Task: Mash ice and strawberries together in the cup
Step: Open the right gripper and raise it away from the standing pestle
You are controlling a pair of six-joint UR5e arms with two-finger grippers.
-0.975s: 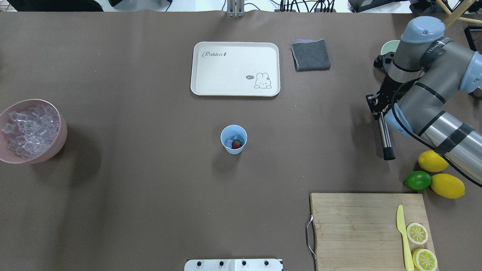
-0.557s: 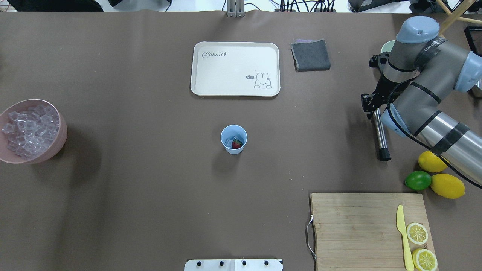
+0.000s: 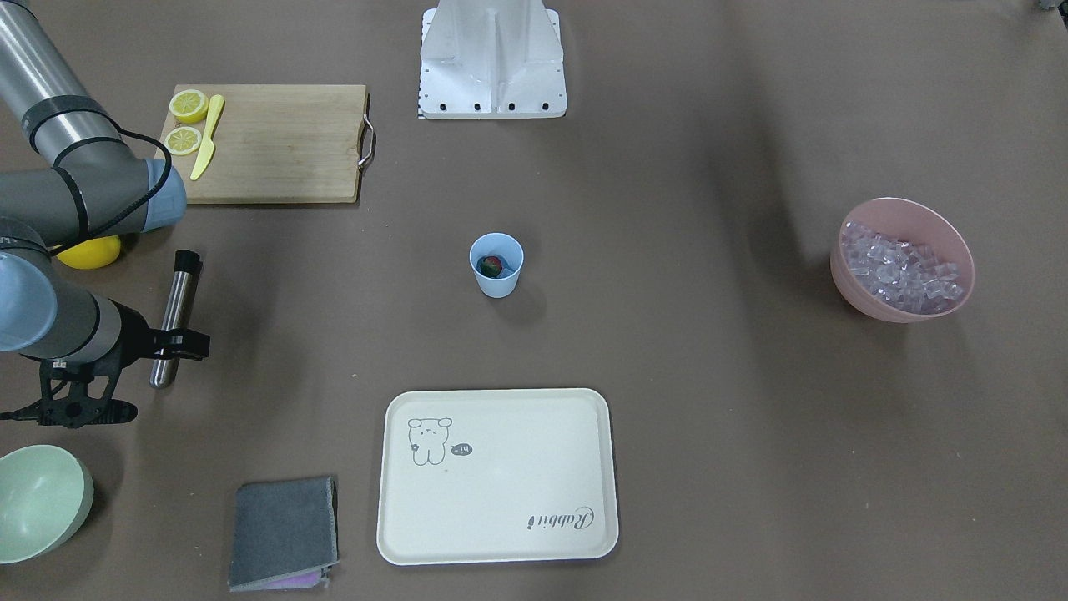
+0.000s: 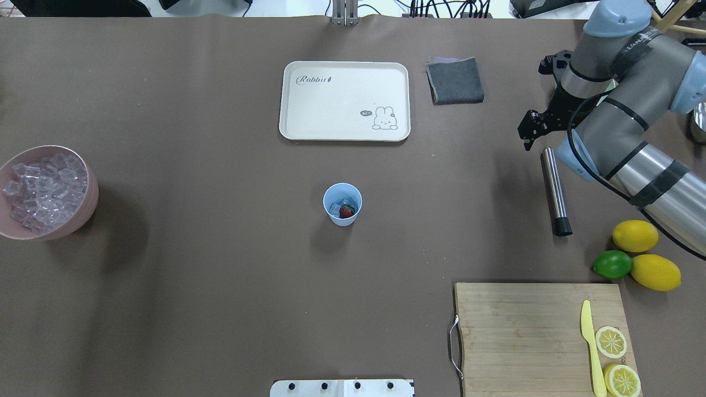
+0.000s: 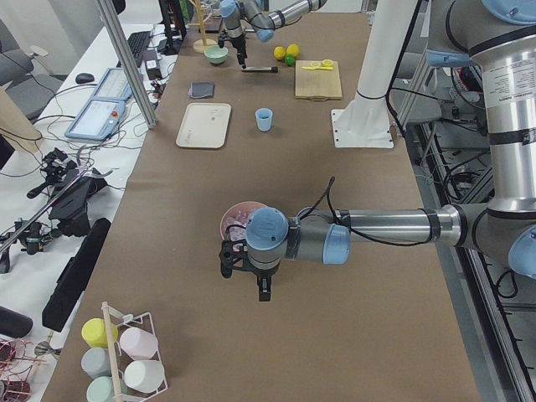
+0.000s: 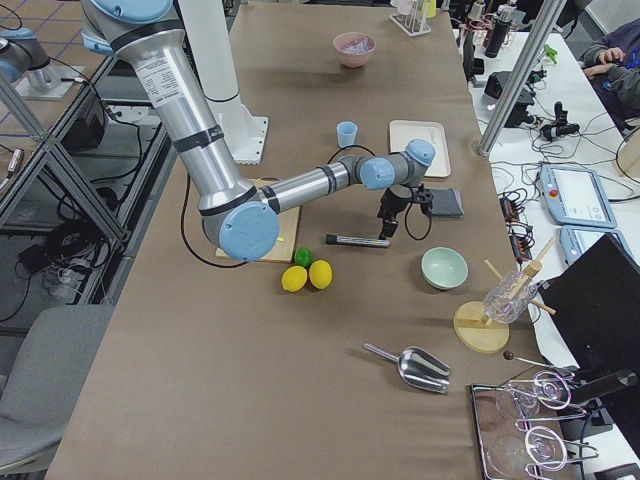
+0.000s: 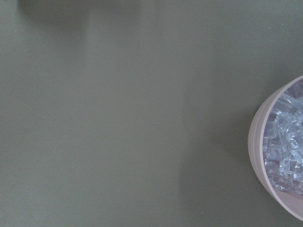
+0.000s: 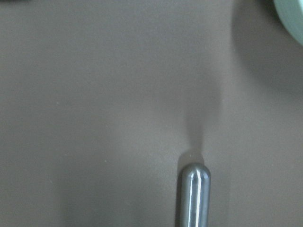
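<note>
The brown table (image 4: 220, 303) is holding a cream tray (image 4: 342, 110), a wooden board (image 4: 524, 331) and a pink bowl (image 4: 91, 207) full of ice (image 4: 44, 190). The right gripper (image 4: 528, 129) is hanging open over a metal stick's (image 4: 553, 190) end. The left gripper (image 5: 261, 289) is by the bowl; I cannot tell if it is open. The blue cup (image 4: 342, 219) is standing mid-table, holding the strawberry (image 4: 347, 211) and ice.

you have one cup (image 4: 343, 221) with one strawberry (image 4: 347, 211) and a few ice cubes (image 4: 335, 208) in it. one pink bowl (image 4: 91, 204) at the left holds a heap too dense to count. on the right: two whole lemons (image 4: 635, 235), one lime (image 4: 612, 264), two lemon halves (image 4: 610, 341), one knife (image 4: 591, 344), one board (image 4: 524, 336), one muddler (image 4: 553, 190) — plus one tray (image 4: 331, 105), one cloth (image 4: 455, 81), one green bowl (image 3: 37, 501).
</note>
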